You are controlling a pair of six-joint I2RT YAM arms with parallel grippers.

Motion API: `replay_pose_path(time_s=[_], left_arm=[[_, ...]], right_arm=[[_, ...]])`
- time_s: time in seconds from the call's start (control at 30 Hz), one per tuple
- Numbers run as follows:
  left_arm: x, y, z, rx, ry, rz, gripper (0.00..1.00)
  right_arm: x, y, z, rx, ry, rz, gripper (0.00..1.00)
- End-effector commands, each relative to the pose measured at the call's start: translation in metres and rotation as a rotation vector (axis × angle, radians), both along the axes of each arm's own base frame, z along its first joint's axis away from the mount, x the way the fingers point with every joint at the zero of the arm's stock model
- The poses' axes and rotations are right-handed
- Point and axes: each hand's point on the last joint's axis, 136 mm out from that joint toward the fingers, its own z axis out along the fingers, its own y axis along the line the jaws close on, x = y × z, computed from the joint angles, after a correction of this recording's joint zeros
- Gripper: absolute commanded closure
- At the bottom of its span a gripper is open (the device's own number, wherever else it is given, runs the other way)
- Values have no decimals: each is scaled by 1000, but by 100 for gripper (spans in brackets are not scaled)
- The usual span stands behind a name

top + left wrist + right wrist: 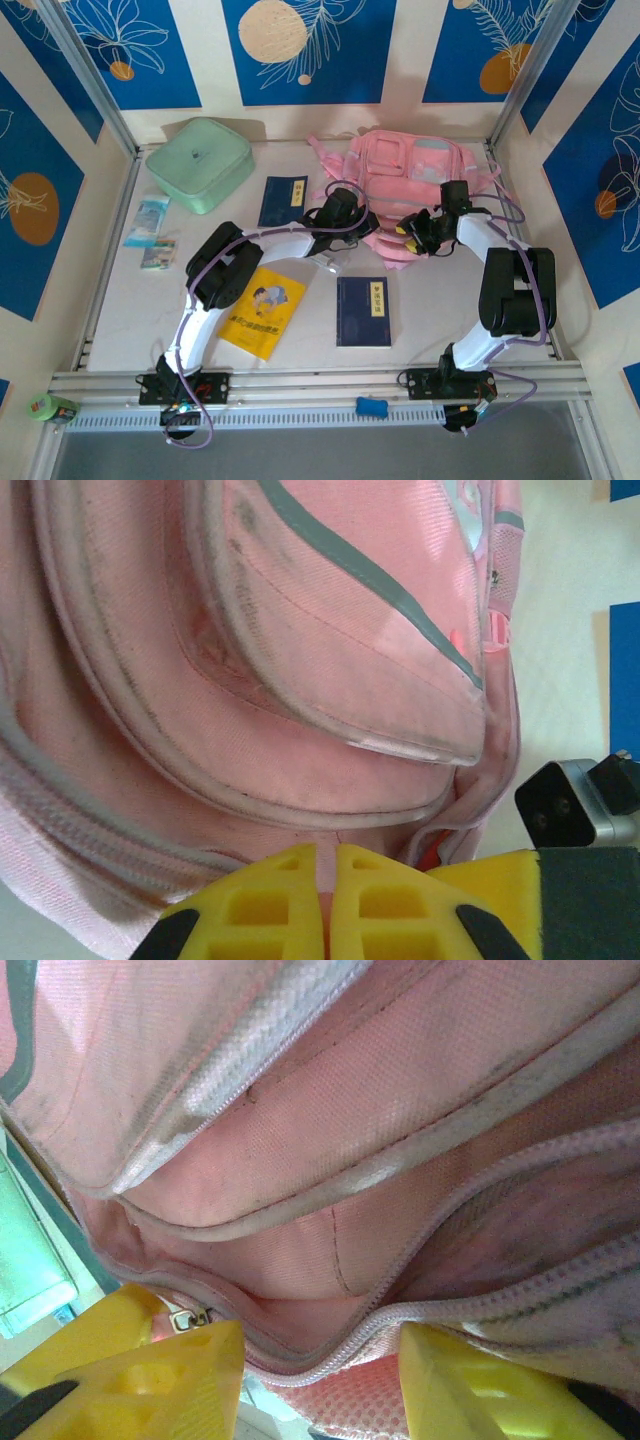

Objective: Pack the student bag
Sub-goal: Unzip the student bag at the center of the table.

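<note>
The student bag (415, 180), a soft pink backpack with a pale grey-blue panel, lies at the back of the table, right of centre. My left gripper (352, 224) is at its near left edge. In the left wrist view its yellow fingers (270, 905) are shut on a thin fold of the bag's pink fabric (300, 680), below a piped pocket flap. My right gripper (415, 233) is at the bag's near edge. Its jaws stand open in the right wrist view, straddling the bag's pink zip edge (430, 1305) and the mesh under it. A metal zip pull (190, 1318) shows beside the left finger.
A mint green square zip case (200, 163) sits at the back left. One dark blue booklet (283, 200) lies beside the left arm and another (363, 311) lies between the arms. A yellow book (262, 311) lies near the left arm's base. Small packets (150, 222) lie at the left edge.
</note>
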Motion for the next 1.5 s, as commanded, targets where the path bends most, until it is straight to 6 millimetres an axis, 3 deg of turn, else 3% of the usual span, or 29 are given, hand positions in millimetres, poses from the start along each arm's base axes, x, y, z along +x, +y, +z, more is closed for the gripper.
replay_pose_path(time_s=[0.0, 0.17, 0.3, 0.43, 0.63, 0.73, 0.8, 0.9, 1.07, 1.27, 1.47], left_arm=[[3, -4, 12, -7, -67, -6, 100], [0, 6, 29, 20, -156, -19, 100], [-4, 19, 29, 78, -193, -32, 100], [-15, 33, 14, 111, -204, -48, 100], [4, 64, 5, 208, -285, -38, 100], [14, 69, 10, 238, -348, -63, 100], [19, 71, 18, 249, -372, -68, 100], [18, 60, 37, 209, -410, -93, 100], [17, 50, 56, 153, -420, -81, 100], [22, 50, 65, 124, -413, -58, 100], [23, 48, 63, 112, -404, -55, 100]], right_arm=[[-15, -7, -24, -41, 92, -27, 58], [-19, -26, -35, -79, 106, -51, 74], [-21, -47, -45, -124, 116, -77, 89], [-20, -73, -48, -174, 106, -103, 99], [-20, -116, -39, -214, 88, -184, 100], [-16, -121, -25, -252, 58, -162, 100], [-13, -113, -15, -257, 23, -122, 100], [-5, -82, 7, -255, -67, 12, 100], [12, -13, 35, -314, -263, 340, 77], [26, 40, 43, -338, -438, 590, 59], [33, 66, 31, -303, -523, 740, 52]])
